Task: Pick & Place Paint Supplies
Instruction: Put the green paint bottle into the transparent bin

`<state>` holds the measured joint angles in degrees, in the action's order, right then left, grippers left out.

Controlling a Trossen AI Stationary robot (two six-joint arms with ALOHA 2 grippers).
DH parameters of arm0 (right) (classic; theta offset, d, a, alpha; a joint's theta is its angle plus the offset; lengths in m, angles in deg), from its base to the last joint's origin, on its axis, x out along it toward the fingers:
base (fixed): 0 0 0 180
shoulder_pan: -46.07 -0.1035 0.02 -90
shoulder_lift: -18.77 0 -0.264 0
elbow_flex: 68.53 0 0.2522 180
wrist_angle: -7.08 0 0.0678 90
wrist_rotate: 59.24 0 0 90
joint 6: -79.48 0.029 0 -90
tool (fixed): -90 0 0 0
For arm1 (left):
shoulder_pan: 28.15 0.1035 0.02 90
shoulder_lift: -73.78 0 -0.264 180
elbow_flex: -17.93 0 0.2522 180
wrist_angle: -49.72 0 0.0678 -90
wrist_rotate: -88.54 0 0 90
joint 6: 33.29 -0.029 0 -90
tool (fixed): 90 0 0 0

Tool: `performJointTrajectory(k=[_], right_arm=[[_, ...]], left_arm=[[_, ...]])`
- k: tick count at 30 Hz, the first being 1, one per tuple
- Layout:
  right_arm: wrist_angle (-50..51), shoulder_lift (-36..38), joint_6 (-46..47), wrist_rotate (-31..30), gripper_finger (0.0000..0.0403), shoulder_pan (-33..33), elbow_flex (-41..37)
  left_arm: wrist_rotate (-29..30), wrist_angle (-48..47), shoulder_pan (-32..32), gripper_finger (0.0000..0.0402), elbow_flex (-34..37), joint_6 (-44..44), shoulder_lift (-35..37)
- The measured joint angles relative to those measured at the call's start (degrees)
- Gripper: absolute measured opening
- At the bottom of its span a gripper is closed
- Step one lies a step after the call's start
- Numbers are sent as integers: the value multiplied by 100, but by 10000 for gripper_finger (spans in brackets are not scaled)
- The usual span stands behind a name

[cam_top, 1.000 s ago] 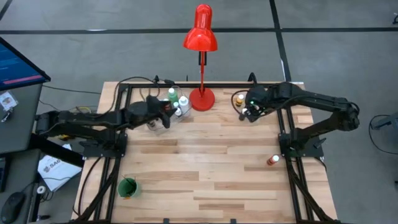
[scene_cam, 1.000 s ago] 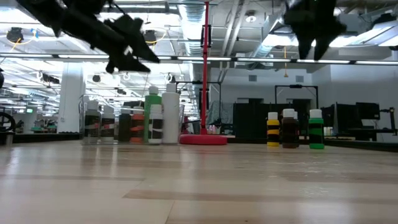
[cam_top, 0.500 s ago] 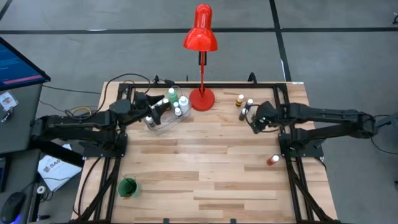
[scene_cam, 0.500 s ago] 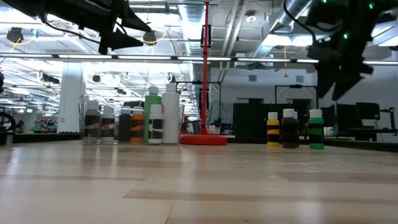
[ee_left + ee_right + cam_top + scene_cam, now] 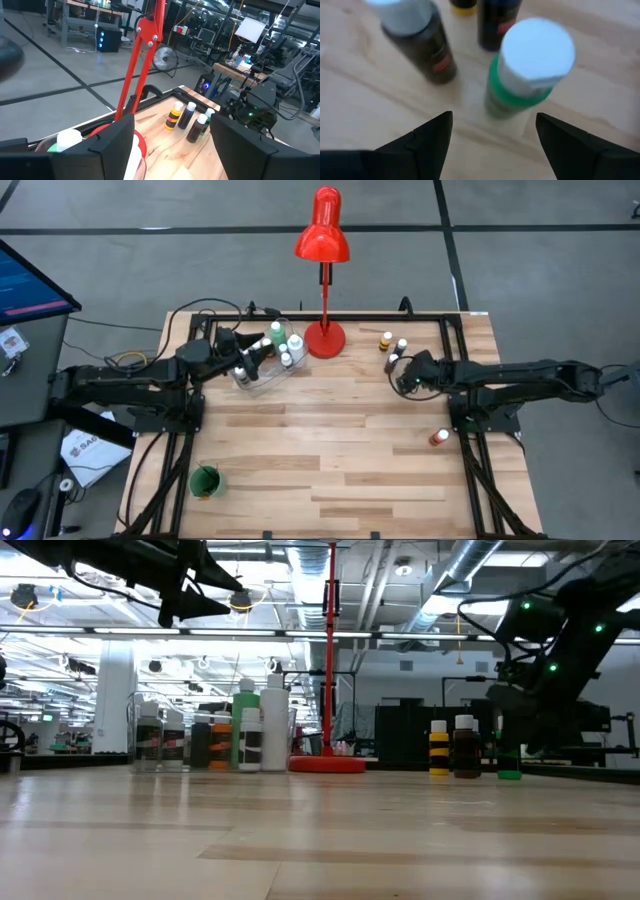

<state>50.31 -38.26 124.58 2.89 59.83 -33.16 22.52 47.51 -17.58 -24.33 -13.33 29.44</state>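
a green paint bottle point(image 5: 527, 75) with a white cap stands upright on the wooden table point(image 5: 330, 470), the nearest of a small cluster at the back right, just in front of the right gripper point(image 5: 492, 137). its long axis runs straight up from the boards, and seen from the right wrist it sits squarely ahead of the gap between the two dark fingers point(image 5: 427, 140), which are spread wide and touch nothing. beside it stand a dark bottle with a pale cap point(image 5: 422, 45) and, a little farther on, another dark bottle point(image 5: 495, 25) and what looks like a yellow one, mostly cut off at the picture's edge. from above, the right gripper point(image 5: 410, 375) lies low over the table on the near side of this cluster, so the right arm is plainly the closer one; the move ahead seems to call for a short push forward until the fingers pass either side of the green bottle, then a squeeze. one more bottle with a red body point(image 5: 437, 438) stands alone near the right arm's base, well apart from the rest. across the table, the left gripper point(image 5: 262, 355) hangs over a clear container point(image 5: 262, 380) already holding several bottles beside the red lamp point(image 5: 322, 235); its fingers point(image 5: 112, 147) are likewise parted and hold nothing. a green cup point(image 5: 205, 480) sits at the near left corner.
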Motion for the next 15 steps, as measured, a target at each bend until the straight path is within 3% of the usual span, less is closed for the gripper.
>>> performJointTrajectory(k=[4, 7, 15], right_arm=[[-349, -169, -227, -226, 274, 31, -42], [-383, -351, -335, -223, 245, 29, -44], [-470, -717, -309, -146, 71, -27, -46]], left_arm=[[0, 2, 0, 247, 0, 2, 0], [0, 2, 0, 244, 0, 2, 0], [-2, 2, 0, 237, 0, 2, -2]])
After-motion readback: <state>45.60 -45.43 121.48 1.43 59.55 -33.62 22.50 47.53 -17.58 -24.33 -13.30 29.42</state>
